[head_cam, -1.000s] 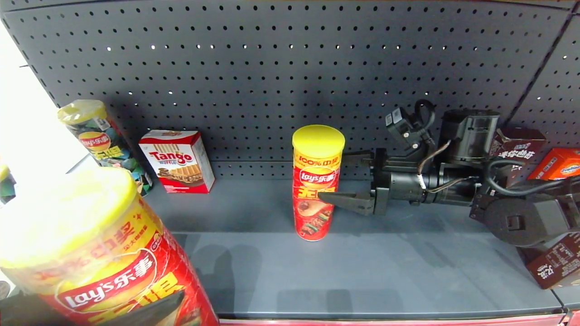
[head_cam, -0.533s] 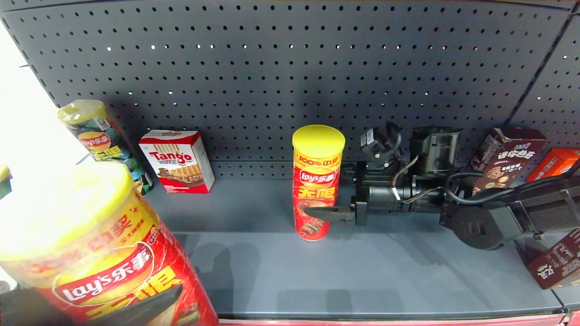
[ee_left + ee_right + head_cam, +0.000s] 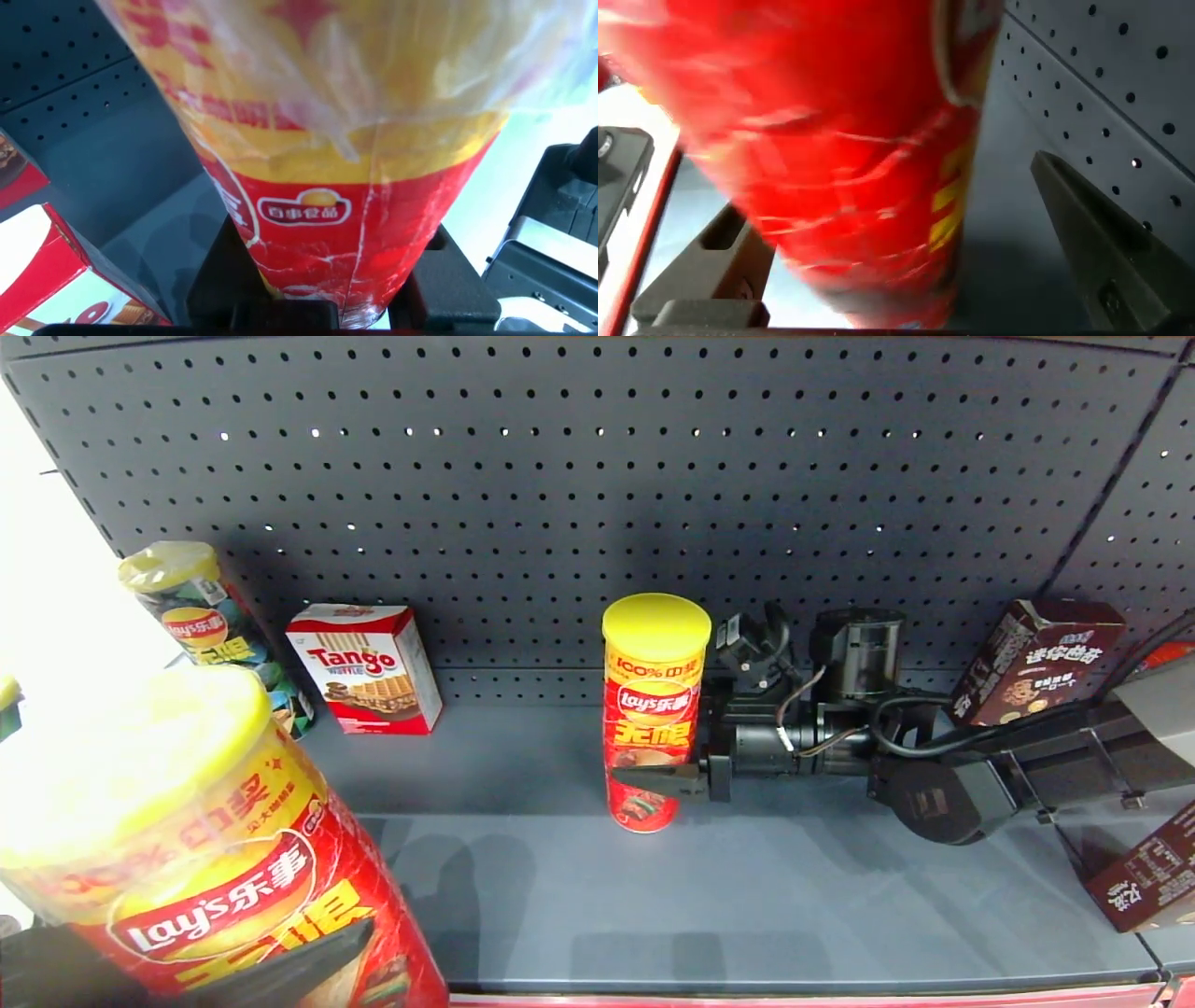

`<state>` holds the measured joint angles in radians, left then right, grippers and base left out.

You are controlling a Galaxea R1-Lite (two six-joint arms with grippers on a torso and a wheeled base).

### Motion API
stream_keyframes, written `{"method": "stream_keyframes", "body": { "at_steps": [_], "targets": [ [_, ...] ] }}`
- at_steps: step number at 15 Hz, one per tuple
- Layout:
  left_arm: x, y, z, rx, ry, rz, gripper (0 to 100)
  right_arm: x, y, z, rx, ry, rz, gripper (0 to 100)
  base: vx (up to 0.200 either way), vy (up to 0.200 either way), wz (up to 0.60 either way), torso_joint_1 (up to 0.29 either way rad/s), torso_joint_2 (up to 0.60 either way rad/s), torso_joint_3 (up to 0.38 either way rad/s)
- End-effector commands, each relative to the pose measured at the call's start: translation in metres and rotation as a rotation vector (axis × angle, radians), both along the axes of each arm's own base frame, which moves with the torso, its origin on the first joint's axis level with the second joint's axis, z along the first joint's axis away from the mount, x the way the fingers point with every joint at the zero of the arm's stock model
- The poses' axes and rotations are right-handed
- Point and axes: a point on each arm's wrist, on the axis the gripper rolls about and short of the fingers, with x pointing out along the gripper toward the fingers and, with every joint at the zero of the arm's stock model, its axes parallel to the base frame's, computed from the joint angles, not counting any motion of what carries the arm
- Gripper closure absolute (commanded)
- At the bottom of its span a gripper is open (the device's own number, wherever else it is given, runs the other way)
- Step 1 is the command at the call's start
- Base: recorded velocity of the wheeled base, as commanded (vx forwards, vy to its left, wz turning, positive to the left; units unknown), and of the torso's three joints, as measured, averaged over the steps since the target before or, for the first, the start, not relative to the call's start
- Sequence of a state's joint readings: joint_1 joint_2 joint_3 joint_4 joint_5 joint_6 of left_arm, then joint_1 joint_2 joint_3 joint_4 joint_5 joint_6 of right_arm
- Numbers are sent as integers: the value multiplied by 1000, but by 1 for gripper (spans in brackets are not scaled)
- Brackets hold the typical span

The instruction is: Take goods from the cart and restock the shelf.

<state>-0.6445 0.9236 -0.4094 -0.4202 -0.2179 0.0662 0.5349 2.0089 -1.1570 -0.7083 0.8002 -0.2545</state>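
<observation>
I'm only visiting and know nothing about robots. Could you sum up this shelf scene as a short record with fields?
Place: grey shelf with a pegboard back
Left gripper: shut on the held can, red with a yellow lid, close to the camera on the left
Right gripper: open, one finger on each side of the standing can, upright mid-shelf
Other goods: wafer box and dark can back left; brown carton back right
Stage: held can not yet on the shelf

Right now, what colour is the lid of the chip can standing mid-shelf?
Yellow lid, clearest in the head view.
</observation>
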Motion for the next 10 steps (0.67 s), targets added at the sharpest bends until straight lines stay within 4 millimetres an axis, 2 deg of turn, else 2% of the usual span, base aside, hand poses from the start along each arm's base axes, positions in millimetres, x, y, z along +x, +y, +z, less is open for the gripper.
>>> {"method": "stream_keyframes", "body": {
  "at_steps": [1,3,4,8,10],
  "targets": [
    [0,0,0,1,1,2,100,5,4,-7,-4,7,3,0,0,0,0,0,0,0],
    [1,1,0,1,1,9,100,5,7,-10,0,3,27,0,0,0,0,0,0,0],
    [1,2,0,0,1,17,100,6,8,-10,13,-8,51,100,0,0,0,0,0,0],
    [1,2,-1,1,2,19,100,2,6,-8,14,-11,45,100,0,0,0,0,0,0],
    [1,2,-1,0,1,17,100,-4,3,0,22,-26,47,100,0,0,0,0,0,0]
  ]
}}
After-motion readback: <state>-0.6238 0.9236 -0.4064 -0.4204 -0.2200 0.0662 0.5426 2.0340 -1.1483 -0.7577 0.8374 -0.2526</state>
